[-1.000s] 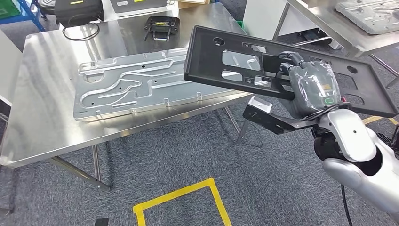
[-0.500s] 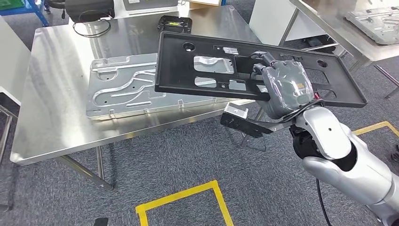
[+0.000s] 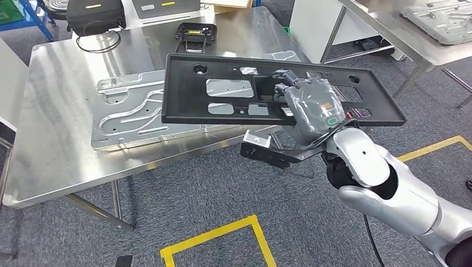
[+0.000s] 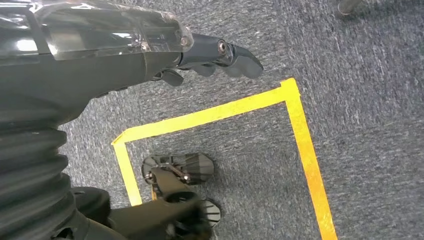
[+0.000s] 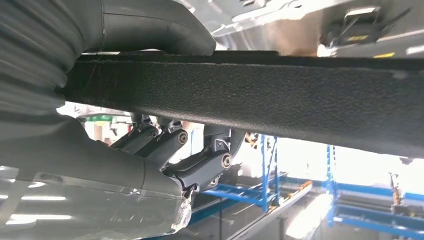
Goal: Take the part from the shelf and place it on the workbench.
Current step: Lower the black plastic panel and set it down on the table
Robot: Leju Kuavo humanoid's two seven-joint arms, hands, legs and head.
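The black part [image 3: 234, 92] is gripped near its middle by the right hand [image 3: 311, 108], its long axis crosswise to the arm, most of it reaching beyond the fingers above the workbench [image 3: 61, 100]; the left hand [image 4: 215, 52] hangs loose, holding nothing.

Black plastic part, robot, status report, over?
Right hand grips flat black plastic frame part, held over steel workbench. Left hand open, hanging. Grey stamped metal panel lies beneath the part.
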